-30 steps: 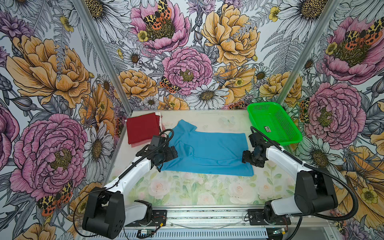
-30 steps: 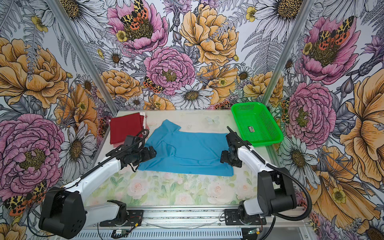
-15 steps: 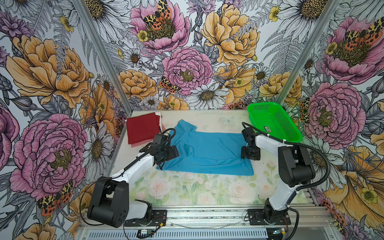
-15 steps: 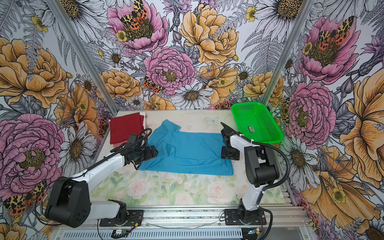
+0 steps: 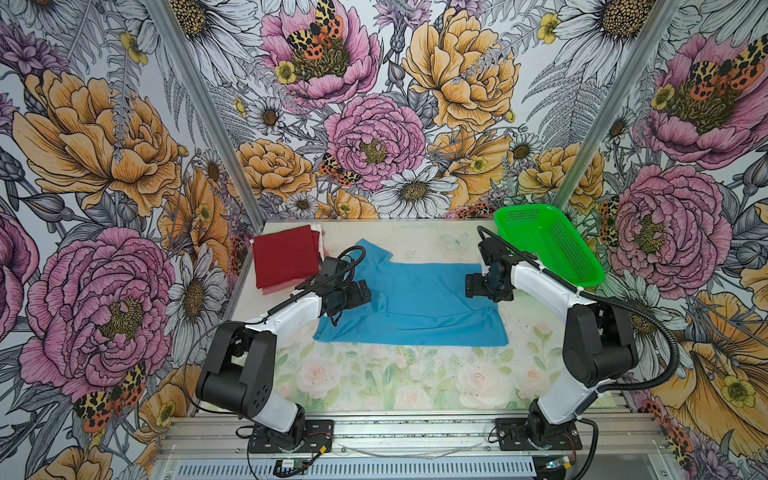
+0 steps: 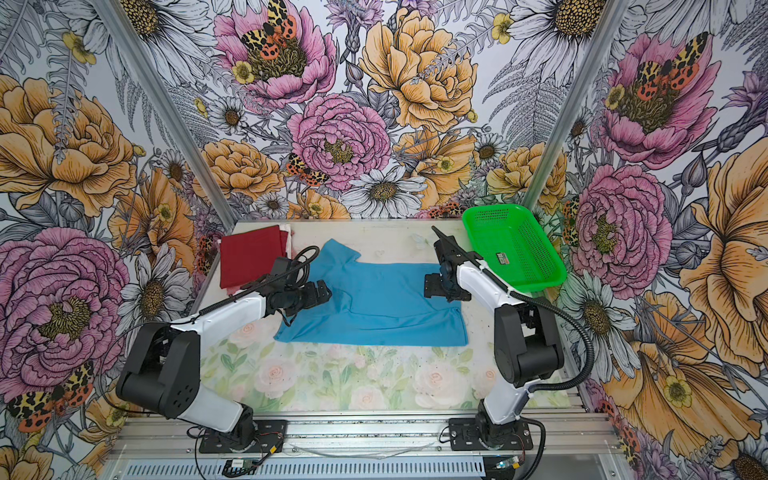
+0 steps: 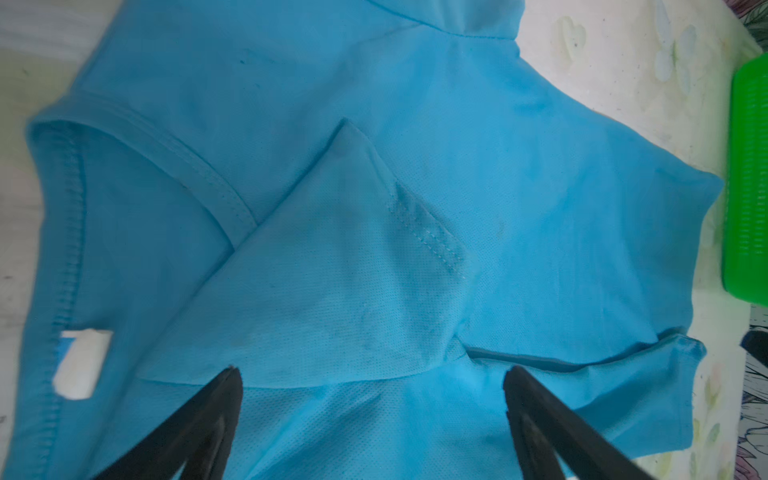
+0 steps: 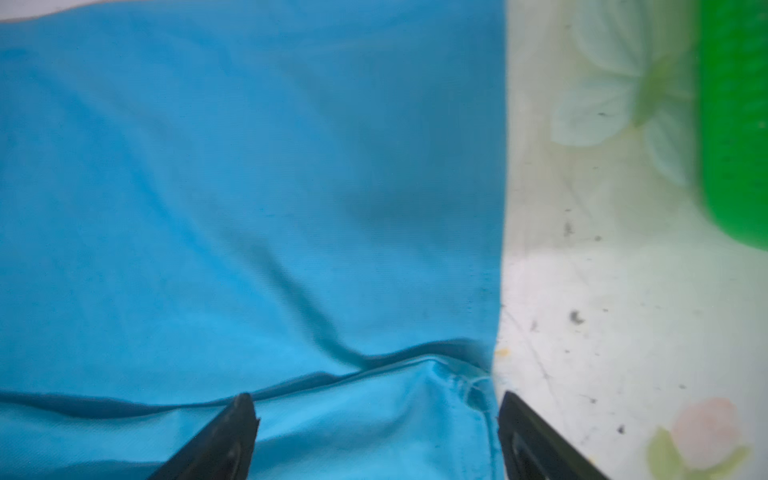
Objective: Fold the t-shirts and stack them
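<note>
A: Starting left. Seeing the maroon t-shirt [image 5: 286,257] lying folded at the far-left corner of the table [image 5: 415,374], sitting on pale shirt edges [image 5: 318,232] peeking out at its right side.
B: Confirming. Finding the left gripper [image 5: 362,292] just beside it, forearm reaching in low and slanting toward centre, sitting over the collar end of the blue t-shirt [image 5: 415,299].
A: Gripping anything?
B: Not gripping. Seeing fingers [image 7: 224,399] spread wide in the left wrist view, pinching no cloth.
A: Moving right.
B: Seeing the blue t-shirt lying flat mid-table, one sleeve sticking out toward the back wall. Finding the right gripper [image 5: 471,286] over its right edge, forearm slanting in from the right, wrist pointing inward.
A: Holding?
B: Also standing released. Seeing its fingers apart in the right wrist view, straddling the hem corner lying slack.
A: Counting?
B: Counting two arms, two grippers, one blue shirt, one maroon shirt, one green basket [image 5: 544,241] sitting far right, apart from the shirts. Not managing to count the pale layers under the maroon.
</note>
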`<state>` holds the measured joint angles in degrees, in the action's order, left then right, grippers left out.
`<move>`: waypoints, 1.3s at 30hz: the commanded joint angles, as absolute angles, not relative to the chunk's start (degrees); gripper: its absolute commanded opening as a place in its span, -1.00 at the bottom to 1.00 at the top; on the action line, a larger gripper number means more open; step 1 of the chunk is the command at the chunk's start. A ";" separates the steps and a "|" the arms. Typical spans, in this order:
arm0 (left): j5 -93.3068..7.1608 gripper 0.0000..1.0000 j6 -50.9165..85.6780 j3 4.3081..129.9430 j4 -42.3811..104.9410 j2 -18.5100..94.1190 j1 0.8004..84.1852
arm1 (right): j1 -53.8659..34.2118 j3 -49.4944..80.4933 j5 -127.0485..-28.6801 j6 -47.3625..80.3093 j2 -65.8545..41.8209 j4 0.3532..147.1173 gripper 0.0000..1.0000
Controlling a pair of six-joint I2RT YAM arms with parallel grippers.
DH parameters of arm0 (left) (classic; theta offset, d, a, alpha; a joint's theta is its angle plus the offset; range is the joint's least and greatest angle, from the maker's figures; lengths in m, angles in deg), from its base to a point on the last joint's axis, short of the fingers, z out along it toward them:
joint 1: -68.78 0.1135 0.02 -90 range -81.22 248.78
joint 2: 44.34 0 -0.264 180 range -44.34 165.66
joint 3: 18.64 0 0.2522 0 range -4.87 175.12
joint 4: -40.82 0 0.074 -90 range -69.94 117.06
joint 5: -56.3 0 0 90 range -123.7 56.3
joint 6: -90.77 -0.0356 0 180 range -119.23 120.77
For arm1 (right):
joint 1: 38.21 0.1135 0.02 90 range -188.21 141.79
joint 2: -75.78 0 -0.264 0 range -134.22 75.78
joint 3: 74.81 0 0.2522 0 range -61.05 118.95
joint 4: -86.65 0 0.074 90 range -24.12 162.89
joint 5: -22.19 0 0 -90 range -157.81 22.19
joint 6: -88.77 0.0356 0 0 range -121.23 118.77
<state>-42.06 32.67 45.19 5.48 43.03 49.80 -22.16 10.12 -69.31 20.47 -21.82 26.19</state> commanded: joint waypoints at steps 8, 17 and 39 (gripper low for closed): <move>-42.24 0.98 37.96 34.51 10.58 41.04 49.07 | -12.85 3.00 -78.14 23.79 -25.49 32.79 0.91; -36.88 0.98 46.24 22.88 8.51 27.17 45.19 | -7.60 -13.35 -77.48 31.25 -18.80 35.97 0.94; -41.86 0.89 24.99 62.27 -1.53 48.30 56.37 | -23.43 12.02 -78.52 22.18 -22.79 31.89 0.97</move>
